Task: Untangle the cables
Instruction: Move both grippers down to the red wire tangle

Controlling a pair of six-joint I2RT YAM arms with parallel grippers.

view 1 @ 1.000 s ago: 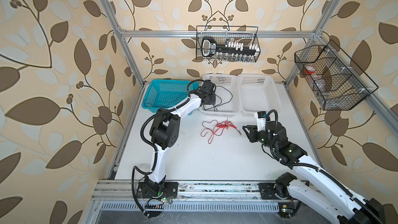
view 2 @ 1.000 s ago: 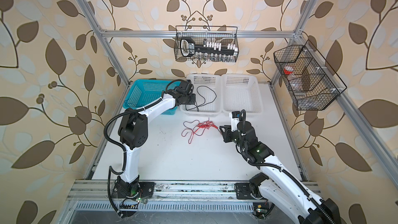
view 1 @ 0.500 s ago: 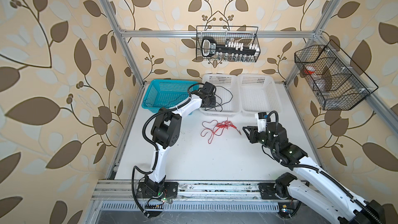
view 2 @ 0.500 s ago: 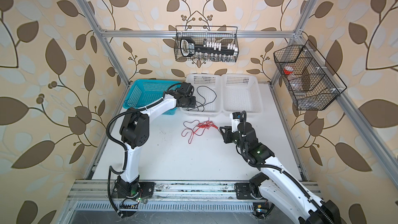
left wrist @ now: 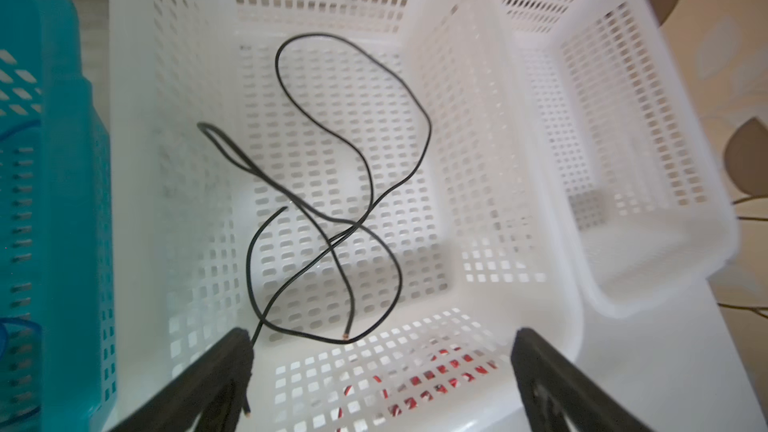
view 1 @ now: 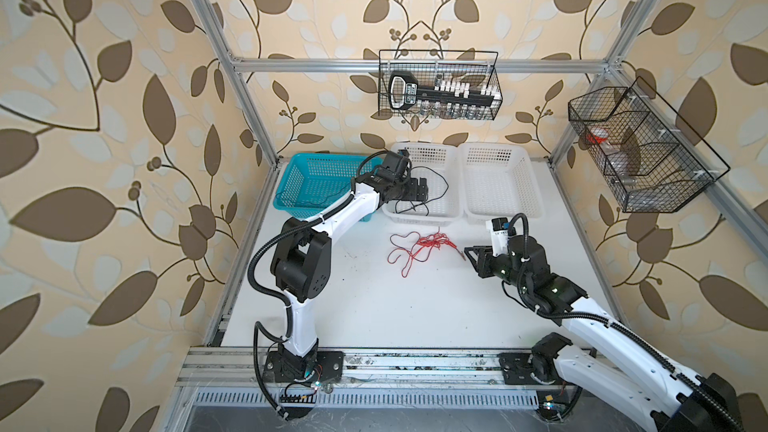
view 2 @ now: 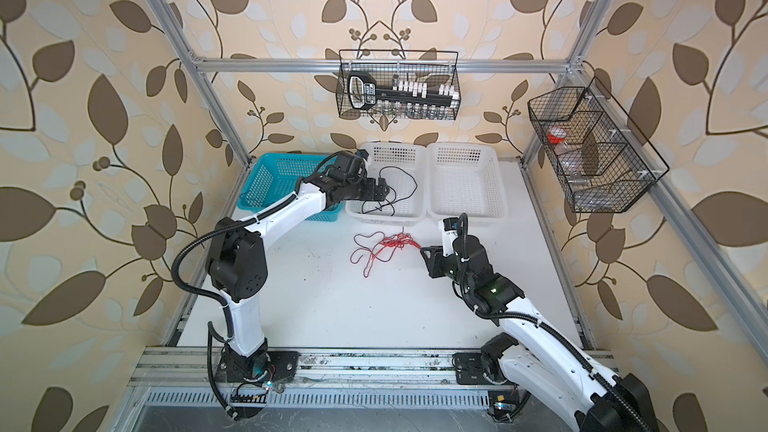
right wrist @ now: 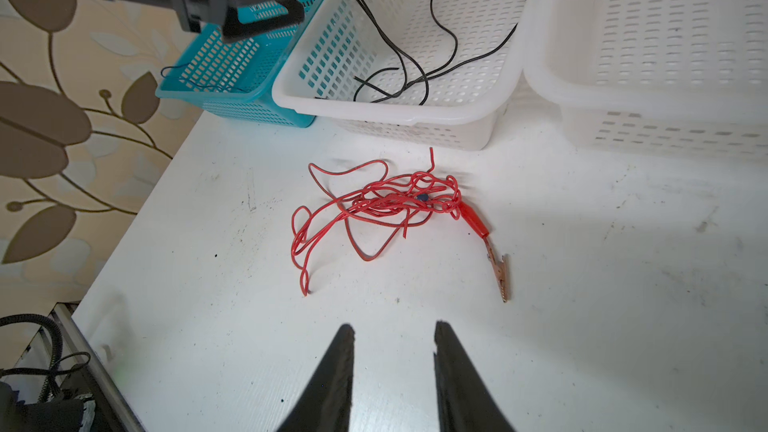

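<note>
Teal basket (view 1: 291,184), off to the outer side of the left gripper (left wrist: 382,334): a thin blue cable (right wrist: 183,81) lies inside it, sorted.

Left jaws are spread wide and pinch nothing. They hang over the near rim of a white basket (left wrist: 137,160). The black cable (left wrist: 415,105) lies in loose loops on the basket floor, ahead of and below the jaws. One strand rests against a fingertip (left wrist: 243,351), and its bare end pokes down beside it.

Likely step: clear the left arm of this drop. Best to lift straight up and slowly, so that strand slides off the finger instead of riding out over the rim.

The red cable (right wrist: 374,201) is bunched on the table (right wrist: 582,326), well ahead of the right gripper (right wrist: 394,334). Its alligator clip (right wrist: 498,272) lies nearer the jaws and off to one side. Right jaws are partly apart and empty.

For the red one, take the clip or a free end, not the knot.
</note>
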